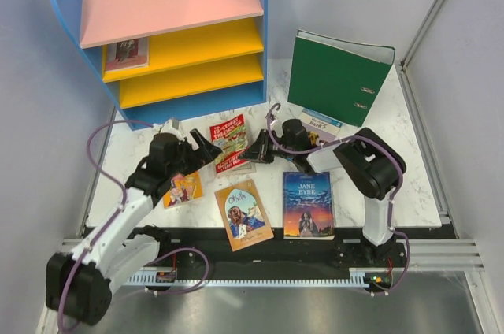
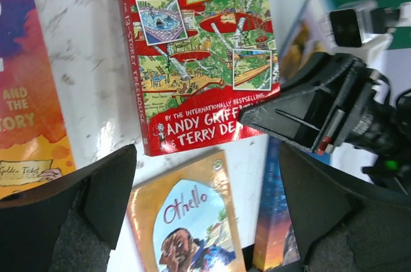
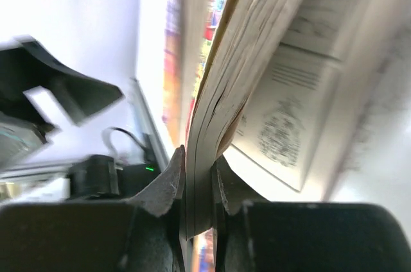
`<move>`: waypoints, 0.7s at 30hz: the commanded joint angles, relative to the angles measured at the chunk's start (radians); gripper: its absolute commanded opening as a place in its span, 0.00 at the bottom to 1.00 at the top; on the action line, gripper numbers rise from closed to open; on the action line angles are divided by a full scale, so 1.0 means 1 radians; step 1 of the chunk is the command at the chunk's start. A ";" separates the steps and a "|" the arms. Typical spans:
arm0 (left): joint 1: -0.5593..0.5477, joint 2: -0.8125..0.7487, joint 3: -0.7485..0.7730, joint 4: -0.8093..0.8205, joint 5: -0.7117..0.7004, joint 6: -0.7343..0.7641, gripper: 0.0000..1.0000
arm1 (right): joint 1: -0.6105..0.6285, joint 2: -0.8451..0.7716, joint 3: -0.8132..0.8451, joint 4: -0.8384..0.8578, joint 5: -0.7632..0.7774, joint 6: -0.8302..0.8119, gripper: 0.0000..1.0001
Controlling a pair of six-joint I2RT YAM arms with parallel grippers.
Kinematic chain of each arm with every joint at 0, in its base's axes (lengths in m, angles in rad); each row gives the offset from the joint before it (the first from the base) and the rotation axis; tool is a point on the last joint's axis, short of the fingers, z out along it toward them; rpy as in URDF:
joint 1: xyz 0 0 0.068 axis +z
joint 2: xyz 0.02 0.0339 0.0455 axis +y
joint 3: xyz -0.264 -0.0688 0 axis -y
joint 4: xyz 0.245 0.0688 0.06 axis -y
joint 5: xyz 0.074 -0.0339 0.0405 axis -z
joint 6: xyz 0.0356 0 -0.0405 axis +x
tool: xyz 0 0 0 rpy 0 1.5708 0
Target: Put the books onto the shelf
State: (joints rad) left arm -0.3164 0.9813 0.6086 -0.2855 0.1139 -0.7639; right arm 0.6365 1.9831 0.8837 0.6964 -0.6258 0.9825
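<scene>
Othello (image 1: 244, 214) and Jane Eyre (image 1: 308, 204) lie flat by the near edge of the bench (image 1: 276, 86), and the Charlie book (image 1: 183, 190) lies towards its left edge, all yet to be shelved. Mid-bench, the right fingers (image 1: 258, 150) are pinched onto the right-hand edge of the 13-Storey Treehouse (image 1: 228, 141), its pages fanning, while the left fingers (image 1: 201, 153) hover just beside it, spread wide and empty, so the pick-up looks to be in hand. Next it wants lifting clear without the pages slipping, then carrying to the shelf (image 1: 185, 50) in the far left corner.
</scene>
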 commanded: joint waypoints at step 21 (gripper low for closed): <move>-0.007 -0.271 -0.352 0.618 0.053 -0.259 0.65 | -0.020 -0.198 -0.101 0.606 -0.066 0.377 0.00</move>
State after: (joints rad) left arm -0.3214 0.7128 0.2813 0.2050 0.1791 -0.9649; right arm 0.6094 1.8187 0.7792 1.1156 -0.6552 1.3109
